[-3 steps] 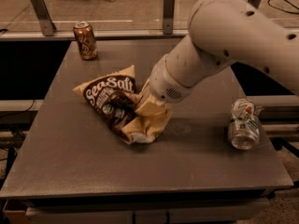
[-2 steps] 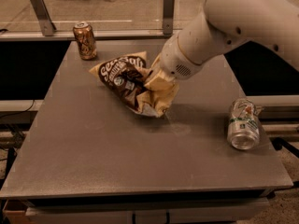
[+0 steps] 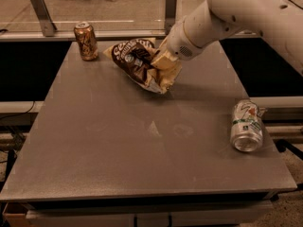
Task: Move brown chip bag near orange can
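Three things sitting on one big grey table [image 3: 118, 164], so starting with that: it fills most of the shot, with a railing and a couple of metal posts [image 3: 41, 13] behind its far edge. Next biggest is the white robot arm [image 3: 236, 8], coming in from the top right and angling down toward the back middle of the table.

Then the brown chip bag [image 3: 135, 60]. It's all crumpled up at the far side of the table, tilted, with the lettering end pointing left toward the orange can. Looks like its lower right end is touching the tabletop, but I can't really tell whether the rest is lifted.

The silver can [image 3: 246, 126] is lying on its side near the right edge, well apart from everything else. The orange can [image 3: 85, 40] stands upright at the back left corner, just beside the bag's left tip, with a small gap between them.

Smallest bit: the gripper [image 3: 161, 60] is at the bag's right side, fingers pinched onto the crinkled material.
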`<state>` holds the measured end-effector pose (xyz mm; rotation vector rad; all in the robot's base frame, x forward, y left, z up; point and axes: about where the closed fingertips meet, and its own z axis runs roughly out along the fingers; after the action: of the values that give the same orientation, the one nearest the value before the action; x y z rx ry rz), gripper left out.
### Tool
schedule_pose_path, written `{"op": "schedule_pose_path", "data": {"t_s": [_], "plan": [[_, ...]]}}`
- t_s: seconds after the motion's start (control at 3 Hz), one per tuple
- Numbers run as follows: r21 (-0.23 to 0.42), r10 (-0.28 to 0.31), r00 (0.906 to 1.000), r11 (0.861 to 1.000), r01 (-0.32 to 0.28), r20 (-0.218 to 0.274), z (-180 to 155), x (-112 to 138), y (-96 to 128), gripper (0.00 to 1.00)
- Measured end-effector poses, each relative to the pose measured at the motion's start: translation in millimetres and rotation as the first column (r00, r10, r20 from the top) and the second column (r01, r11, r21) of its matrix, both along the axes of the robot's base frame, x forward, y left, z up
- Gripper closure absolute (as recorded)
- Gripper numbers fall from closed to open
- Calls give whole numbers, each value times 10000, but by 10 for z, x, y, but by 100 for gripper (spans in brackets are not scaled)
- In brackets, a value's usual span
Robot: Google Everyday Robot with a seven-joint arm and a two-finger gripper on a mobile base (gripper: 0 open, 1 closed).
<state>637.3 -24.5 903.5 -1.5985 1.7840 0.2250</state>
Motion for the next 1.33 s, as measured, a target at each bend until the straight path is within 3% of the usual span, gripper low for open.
{"op": "schedule_pose_path", "data": {"t_s": [0.33,0.67,1.33], "plan": [[211,-506,9987,9985,504,63,-77,353,-91,100],[492,-797,9968,9956,792,85,-124,657,-40,100],[990,-731,9972,9923,740,-125,-252,1033,375,100]]}}
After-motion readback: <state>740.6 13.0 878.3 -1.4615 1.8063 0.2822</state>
